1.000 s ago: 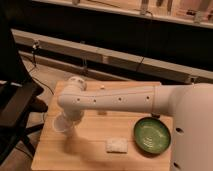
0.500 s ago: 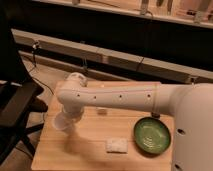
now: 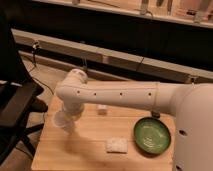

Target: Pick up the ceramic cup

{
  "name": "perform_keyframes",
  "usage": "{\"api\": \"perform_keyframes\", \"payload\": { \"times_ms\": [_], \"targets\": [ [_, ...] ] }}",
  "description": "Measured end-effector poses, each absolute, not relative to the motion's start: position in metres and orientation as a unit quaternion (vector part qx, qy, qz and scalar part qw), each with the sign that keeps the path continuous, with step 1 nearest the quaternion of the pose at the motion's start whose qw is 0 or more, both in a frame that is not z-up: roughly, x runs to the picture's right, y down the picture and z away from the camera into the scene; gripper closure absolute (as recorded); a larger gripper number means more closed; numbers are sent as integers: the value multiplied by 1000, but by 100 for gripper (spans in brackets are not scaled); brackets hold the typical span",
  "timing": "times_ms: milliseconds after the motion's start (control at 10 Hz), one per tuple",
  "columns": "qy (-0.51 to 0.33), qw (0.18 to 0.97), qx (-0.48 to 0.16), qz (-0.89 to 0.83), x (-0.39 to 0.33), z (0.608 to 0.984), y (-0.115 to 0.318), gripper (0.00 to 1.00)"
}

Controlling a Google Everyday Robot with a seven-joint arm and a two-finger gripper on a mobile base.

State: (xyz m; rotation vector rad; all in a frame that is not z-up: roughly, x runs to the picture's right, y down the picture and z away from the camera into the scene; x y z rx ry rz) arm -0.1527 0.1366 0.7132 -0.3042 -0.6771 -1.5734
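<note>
The ceramic cup (image 3: pixel 60 121) is a small pale white round shape over the left part of the wooden table (image 3: pixel 75 152). My white arm reaches in from the right and bends down at its left end. The gripper (image 3: pixel 67 113) hangs under that bend, right at the cup's upper right side and mostly hidden by the arm. I cannot tell whether the cup rests on the table or is held just above it.
A green bowl (image 3: pixel 152 135) sits at the right of the table. A flat white pad (image 3: pixel 116 145) lies near the front middle. A small white block (image 3: pixel 102 109) sits under the arm. A black chair (image 3: pixel 15 107) stands close to the table's left edge.
The arm's bent end has risen a little. The pale cup shape under it has shifted slightly upward with it.
</note>
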Motion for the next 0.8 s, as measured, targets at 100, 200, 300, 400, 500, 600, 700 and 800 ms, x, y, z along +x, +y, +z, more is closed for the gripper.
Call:
{"api": "perform_keyframes", "payload": {
  "times_ms": [100,200,300,400,500,600,700,800],
  "targets": [
    [-298,645,-134,-691,-153,712,135,100],
    [-298,645,-133,-691,-152,712,133,100],
    [-298,645,-133,-691,-152,712,132,100],
    [-298,645,-133,-691,-152,711,131,100],
    [-298,645,-133,-691,-152,711,130,100],
    [-298,645,-133,-692,-151,711,129,100],
    [-297,645,-133,-691,-151,710,127,100],
    [-297,645,-133,-692,-151,710,126,100]
  ]
}}
